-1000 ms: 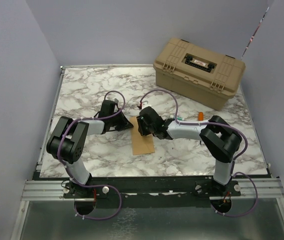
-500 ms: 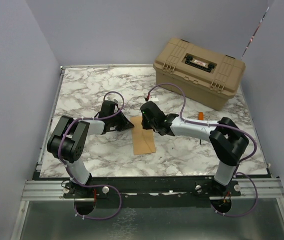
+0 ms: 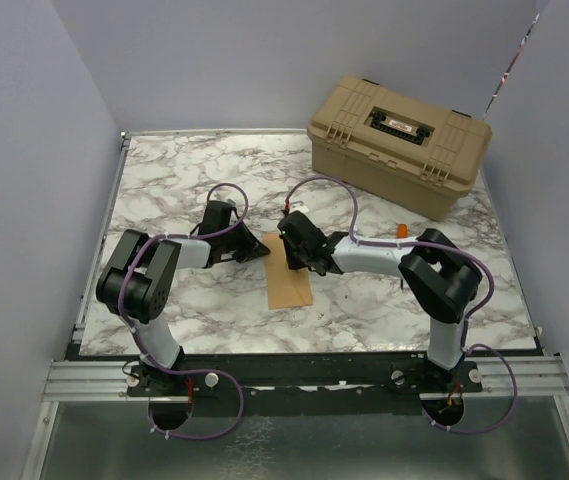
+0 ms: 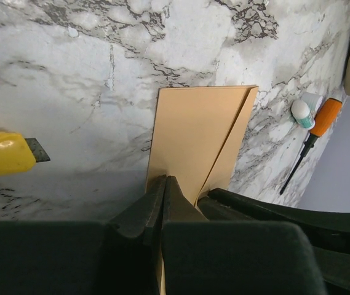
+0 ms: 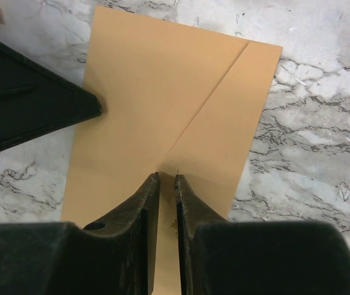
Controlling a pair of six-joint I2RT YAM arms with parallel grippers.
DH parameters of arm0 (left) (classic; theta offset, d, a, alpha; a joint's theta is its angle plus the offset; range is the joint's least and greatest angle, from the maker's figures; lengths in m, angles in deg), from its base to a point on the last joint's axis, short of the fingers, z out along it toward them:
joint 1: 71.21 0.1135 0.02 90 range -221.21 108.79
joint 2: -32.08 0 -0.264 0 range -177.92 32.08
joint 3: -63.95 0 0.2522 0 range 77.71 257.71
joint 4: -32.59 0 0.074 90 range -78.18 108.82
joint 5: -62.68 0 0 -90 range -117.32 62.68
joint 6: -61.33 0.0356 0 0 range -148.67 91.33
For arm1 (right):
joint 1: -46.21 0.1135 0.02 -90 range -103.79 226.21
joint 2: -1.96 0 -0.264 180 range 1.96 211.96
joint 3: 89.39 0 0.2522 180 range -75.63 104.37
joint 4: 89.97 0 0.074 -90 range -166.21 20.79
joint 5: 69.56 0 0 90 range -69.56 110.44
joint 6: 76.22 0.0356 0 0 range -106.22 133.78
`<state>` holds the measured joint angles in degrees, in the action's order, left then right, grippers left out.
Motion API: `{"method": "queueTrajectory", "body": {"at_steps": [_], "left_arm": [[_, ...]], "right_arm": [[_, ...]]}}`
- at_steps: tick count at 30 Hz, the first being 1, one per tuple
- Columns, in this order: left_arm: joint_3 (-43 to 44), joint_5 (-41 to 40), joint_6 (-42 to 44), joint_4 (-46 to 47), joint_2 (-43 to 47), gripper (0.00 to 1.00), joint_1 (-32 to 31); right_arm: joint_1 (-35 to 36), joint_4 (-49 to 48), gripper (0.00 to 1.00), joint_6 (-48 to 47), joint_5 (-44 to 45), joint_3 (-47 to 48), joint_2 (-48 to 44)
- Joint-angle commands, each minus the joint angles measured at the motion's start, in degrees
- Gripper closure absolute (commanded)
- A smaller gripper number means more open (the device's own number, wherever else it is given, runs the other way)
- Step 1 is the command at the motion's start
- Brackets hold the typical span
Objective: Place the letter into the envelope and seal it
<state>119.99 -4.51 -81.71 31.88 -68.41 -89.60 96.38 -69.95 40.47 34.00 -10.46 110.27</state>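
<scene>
Standing at the near edge of the marble desk (image 3: pixel 164 310), both arms bend inward toward its middle. There the envelope (image 3: pixel 287 285) lies flat on the desk, its long sides running near to far, between the two arms. A slanting crease crosses its face from one corner. The left tool (image 4: pixel 164 178) has its fingers pressed together with no gap, their tips resting on the left part of the envelope. The right tool (image 5: pixel 167 176) points down at the crease with only a narrow slit between its fingers, and nothing shows held in that slit. A yellow knife (image 4: pixel 2 153) lies just left of the envelope. Farther right lie an orange-handled screwdriver (image 3: pixel 401 231) and a small white-and-teal thing (image 4: pixel 302 114). A tan box (image 3: pixel 399 130) stands closed at the far right.
</scene>
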Motion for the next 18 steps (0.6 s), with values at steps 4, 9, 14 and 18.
{"method": "queueTrajectory", "body": {"at_steps": [4,9,14,18], "left_arm": [[-1.62,-4.59,1.27,-7.43,-3.93,1.00,-0.15],[-1.71,-4.91,0.86,-7.75,-3.88,1.00,-0.18],[-1.59,-5.27,0.90,-7.94,-4.11,1.00,-0.18],[-1.77,-5.58,1.03,-8.12,-4.46,1.00,-0.16]], "right_arm": [[0.00,0.79,0.83,-3.68,-3.13,-0.43,2.05],[0.10,1.23,0.83,-6.29,-5.37,-1.70,2.22],[0.19,1.02,0.82,-8.72,-6.10,-4.94,0.97],[0.36,1.67,0.79,-10.47,-6.34,-6.04,1.10]]}}
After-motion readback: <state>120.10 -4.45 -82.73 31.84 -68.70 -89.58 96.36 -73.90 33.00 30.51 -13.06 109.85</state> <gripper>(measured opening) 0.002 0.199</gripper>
